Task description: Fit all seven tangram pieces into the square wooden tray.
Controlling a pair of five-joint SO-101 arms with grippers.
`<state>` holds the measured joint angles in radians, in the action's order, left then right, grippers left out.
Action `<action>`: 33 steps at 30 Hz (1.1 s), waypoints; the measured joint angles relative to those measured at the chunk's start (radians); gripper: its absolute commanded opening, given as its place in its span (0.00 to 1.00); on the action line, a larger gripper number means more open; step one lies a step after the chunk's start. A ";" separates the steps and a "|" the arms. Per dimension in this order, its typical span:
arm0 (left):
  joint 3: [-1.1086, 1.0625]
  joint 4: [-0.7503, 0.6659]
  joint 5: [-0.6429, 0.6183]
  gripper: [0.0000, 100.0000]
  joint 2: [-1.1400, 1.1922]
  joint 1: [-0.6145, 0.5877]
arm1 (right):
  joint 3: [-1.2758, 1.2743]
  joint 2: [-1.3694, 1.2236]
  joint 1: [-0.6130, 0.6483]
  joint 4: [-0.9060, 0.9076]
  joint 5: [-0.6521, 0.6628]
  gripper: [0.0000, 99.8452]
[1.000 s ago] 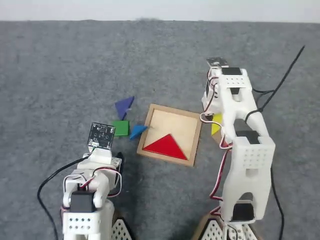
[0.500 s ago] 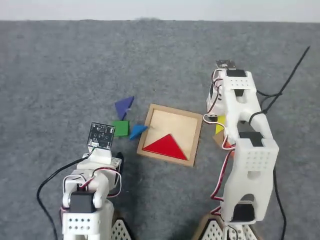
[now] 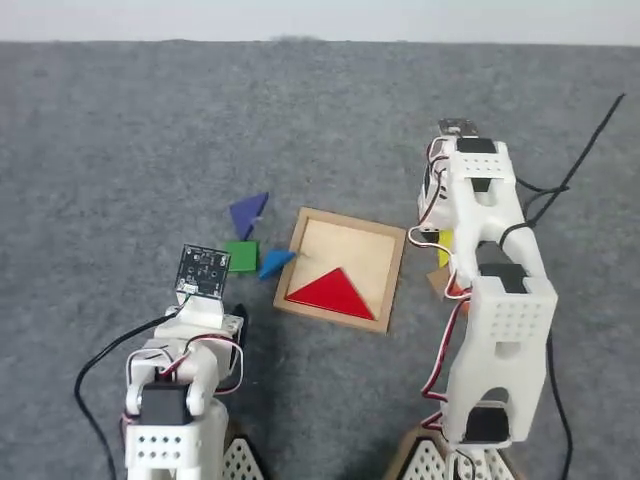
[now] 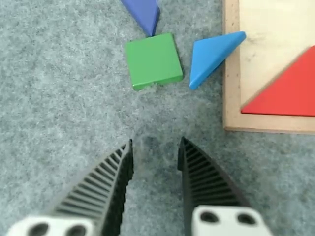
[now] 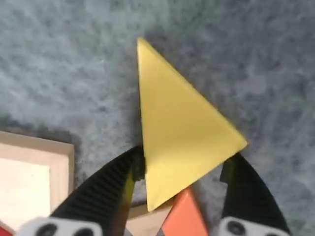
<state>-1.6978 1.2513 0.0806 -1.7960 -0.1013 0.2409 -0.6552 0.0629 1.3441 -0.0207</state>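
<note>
Yellow triangle [image 5: 182, 132], gripped by right end effector [image 5: 183, 160], near tray [image 5: 34, 150]

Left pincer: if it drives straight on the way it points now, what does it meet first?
Probably the green square wooden piece, dead ahead of the left pincer; the light blue wooden triangle sits just off that line. If it is pitched down, grey carpet comes first.

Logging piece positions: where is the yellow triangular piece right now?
In the high view the yellow triangular wooden piece lies just right of the square wooden tray, partly under the right arm, at the right claw, beside an orange piece.
</note>
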 measured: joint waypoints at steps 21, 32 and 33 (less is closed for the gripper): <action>0.000 0.000 0.000 0.15 0.000 0.000 | 0.014 0.038 0.003 0.028 0.138 0.37; 0.000 0.000 0.000 0.15 0.000 0.000 | 0.175 -0.109 0.003 0.058 0.183 0.37; 0.000 0.000 0.000 0.15 0.000 0.000 | 0.184 -0.115 0.003 0.066 0.183 0.36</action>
<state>-1.6978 1.2513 0.0806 -1.7960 -0.1013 0.4250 -0.7702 0.0660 1.4101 0.1619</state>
